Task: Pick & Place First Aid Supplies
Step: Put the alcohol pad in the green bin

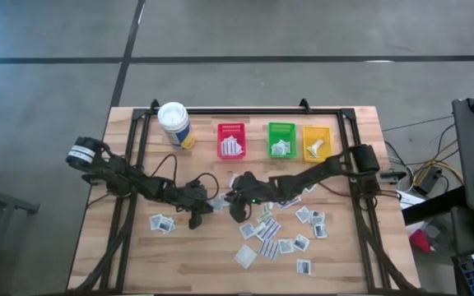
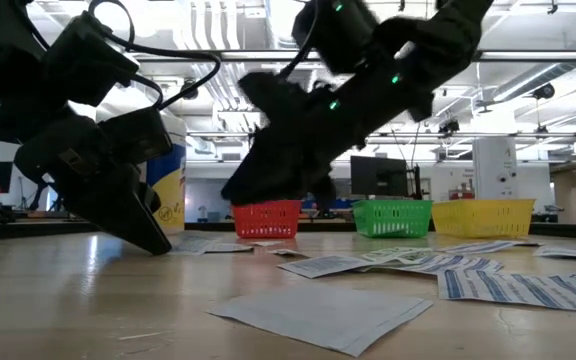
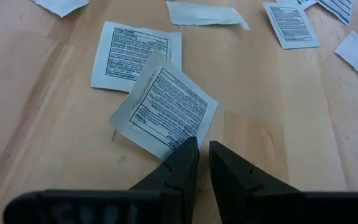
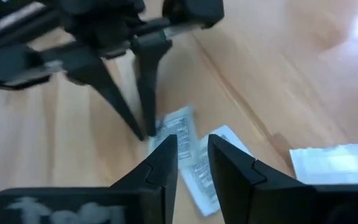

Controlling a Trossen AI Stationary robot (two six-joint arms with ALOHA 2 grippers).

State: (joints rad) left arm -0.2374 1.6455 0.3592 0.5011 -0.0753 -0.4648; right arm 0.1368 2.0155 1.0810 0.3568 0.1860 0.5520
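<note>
Two overlapping white printed packets (image 3: 166,106) of the first aid supplies lie flat on the wooden table between my grippers (image 1: 217,202). My left gripper (image 3: 202,144) slants down at the upper packet's near corner, with a narrow slit between its fingers. My right gripper (image 4: 192,142) hovers open just above the table, facing the left gripper's fingers (image 4: 143,118), with a printed packet (image 4: 188,155) below its tips. More packets are strewn to the right (image 1: 280,234), and a small pile lies on the left (image 1: 163,222). My left gripper comes slanting down from the table's left. One fingertip (image 3: 188,149) stands on the near corner (image 3: 178,138) of the upper packet. That packet lies flat, partly on the packet under it. I cannot tell whether the corner is pinched.
A red bin (image 1: 231,140), a green bin (image 1: 281,140) and a yellow bin (image 1: 317,141) stand in a row at the far edge. A white canister with a yellow label (image 1: 174,123) stands left of them. A black frame (image 1: 138,156) borders the working area.
</note>
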